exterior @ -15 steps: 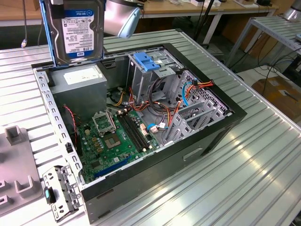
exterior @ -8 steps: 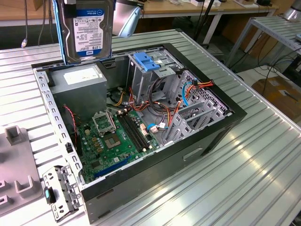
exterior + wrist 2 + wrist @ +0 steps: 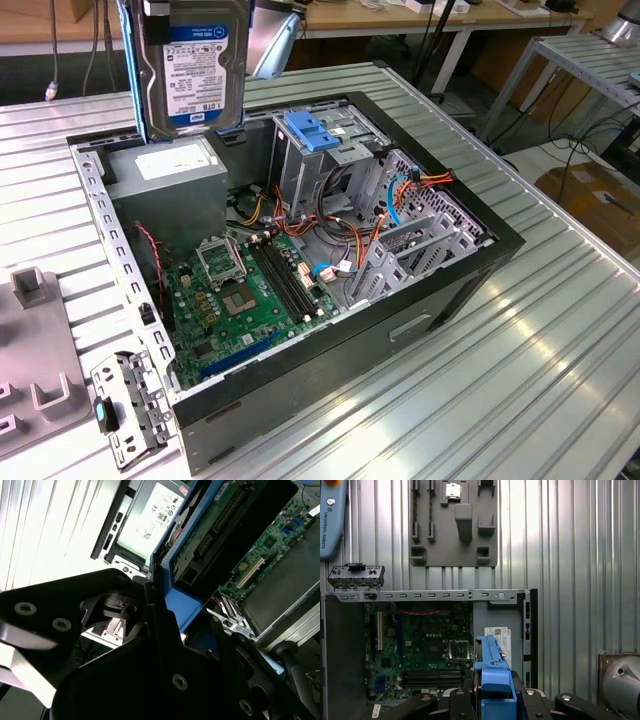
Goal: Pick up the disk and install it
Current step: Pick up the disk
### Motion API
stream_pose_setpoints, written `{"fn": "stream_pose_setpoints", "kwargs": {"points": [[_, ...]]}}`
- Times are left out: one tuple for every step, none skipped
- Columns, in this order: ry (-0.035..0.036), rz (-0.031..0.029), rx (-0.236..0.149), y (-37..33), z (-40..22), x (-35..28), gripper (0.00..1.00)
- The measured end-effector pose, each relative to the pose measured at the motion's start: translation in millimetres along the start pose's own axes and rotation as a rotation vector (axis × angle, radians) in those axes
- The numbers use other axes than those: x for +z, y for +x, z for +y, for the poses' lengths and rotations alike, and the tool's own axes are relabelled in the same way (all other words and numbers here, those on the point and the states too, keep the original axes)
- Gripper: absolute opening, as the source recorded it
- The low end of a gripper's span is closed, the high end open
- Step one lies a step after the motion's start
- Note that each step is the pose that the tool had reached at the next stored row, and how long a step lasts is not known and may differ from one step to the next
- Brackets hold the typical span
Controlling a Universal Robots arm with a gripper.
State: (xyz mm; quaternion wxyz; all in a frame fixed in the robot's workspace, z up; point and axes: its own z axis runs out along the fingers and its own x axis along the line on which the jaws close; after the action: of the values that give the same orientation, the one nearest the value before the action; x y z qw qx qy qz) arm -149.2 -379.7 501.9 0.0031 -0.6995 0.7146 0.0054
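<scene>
- We see gripper (image 3: 495, 696) clamped on the disk (image 3: 195, 70), held upright.
- Below it, open case (image 3: 98, 215) holds motherboard (image 3: 250, 290), power supply (image 3: 165, 172).
- Ribbed metal table (image 3: 540, 380) underneath.

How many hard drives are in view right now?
1. The disk is held upright in the hand, above the power supply at the rear of the open case. The drive cage may hide others.
</scene>
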Motion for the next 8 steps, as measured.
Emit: {"fn": "stream_pose_setpoints", "kwargs": {"points": [[0.0001, 0.0000, 0.000, 1.7, -0.2, 0.1, 0.37], [0.0000, 0.0001, 0.000, 3.3, -0.6, 0.2, 0.37], [0.0001, 0.0000, 0.000, 4.6, -1.3, 0.3, 0.37], [0.0002, 0.0000, 0.000, 5.5, -2.0, 0.4, 0.37], [0.0003, -0.0001, 0.000, 6.1, -3.2, 0.6, 0.37], [0.0002, 0.0000, 0.000, 6.5, -4.6, 0.6, 0.37], [0.0001, 0.0001, 0.000, 7.1, -8.2, 0.6, 0.37], [0.0001, 0.0001, 0.000, 7.3, -9.9, 0.7, 0.37]]}}
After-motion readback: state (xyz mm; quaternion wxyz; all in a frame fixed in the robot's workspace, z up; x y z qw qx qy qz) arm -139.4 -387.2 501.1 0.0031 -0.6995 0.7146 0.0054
